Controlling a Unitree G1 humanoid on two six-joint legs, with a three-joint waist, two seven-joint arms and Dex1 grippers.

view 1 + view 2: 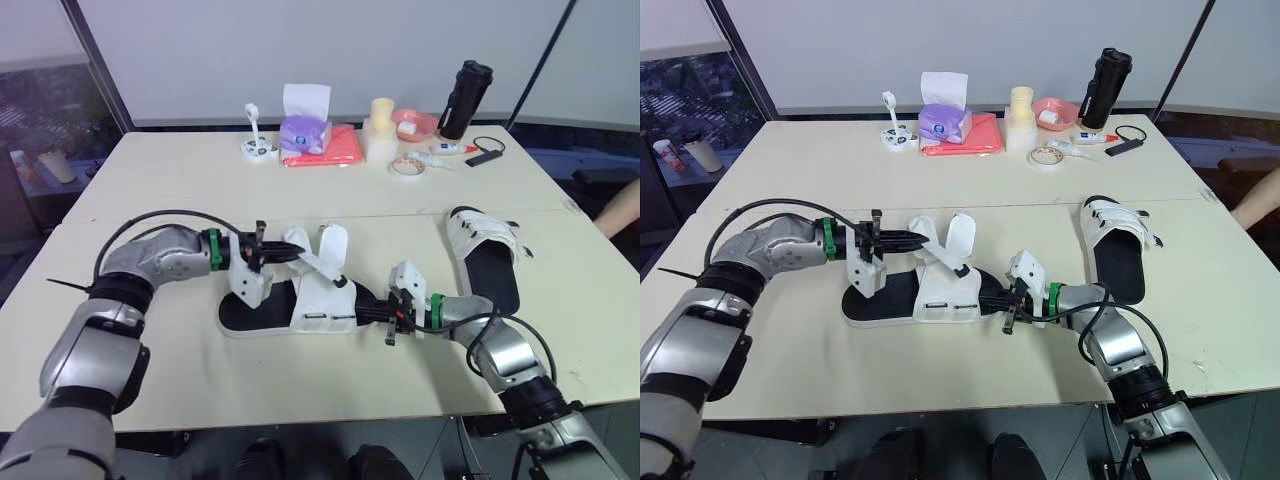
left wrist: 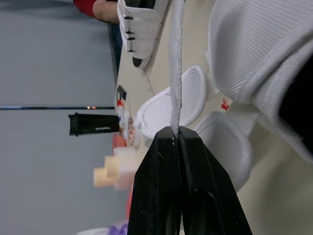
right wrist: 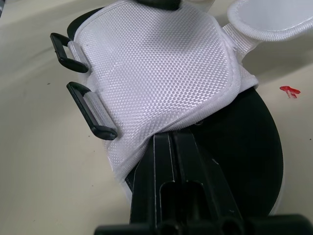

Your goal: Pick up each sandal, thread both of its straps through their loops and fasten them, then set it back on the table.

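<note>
On the left, the left pincer [image 1: 295,251] is pinched shut on the thin edge of a white strap [image 2: 175,73], holding it up off the shoe. That strap belongs to the near sandal [image 1: 320,300], which lies flat on the cream bench [image 1: 180,180] at the front, between the two arms. It has a black sole and a white mesh upper. Its second strap [image 1: 333,245] stands up loose with a rounded tip, not fastened. Two black loops [image 3: 93,115] sit side by side along one edge of the upper, both with nothing through them.

At the sandal's other end, the right pincer [image 3: 172,137] has its fingers closed together, clamped where the white upper meets the black sole.

Further right, the far sandal [image 1: 490,262] rests flat on the bench, apart from both arms, with its white straps lying across the top.

Along the back of the bench, a purple tissue pack [image 1: 305,132] has a white tissue [image 1: 305,100] sticking up out of it. It sits on a coral cloth [image 1: 342,148]. To the right, a pink bowl [image 1: 420,118] holds something small and white that I can't make out. A black bottle [image 1: 465,98] stands upright just beside the bowl.
</note>
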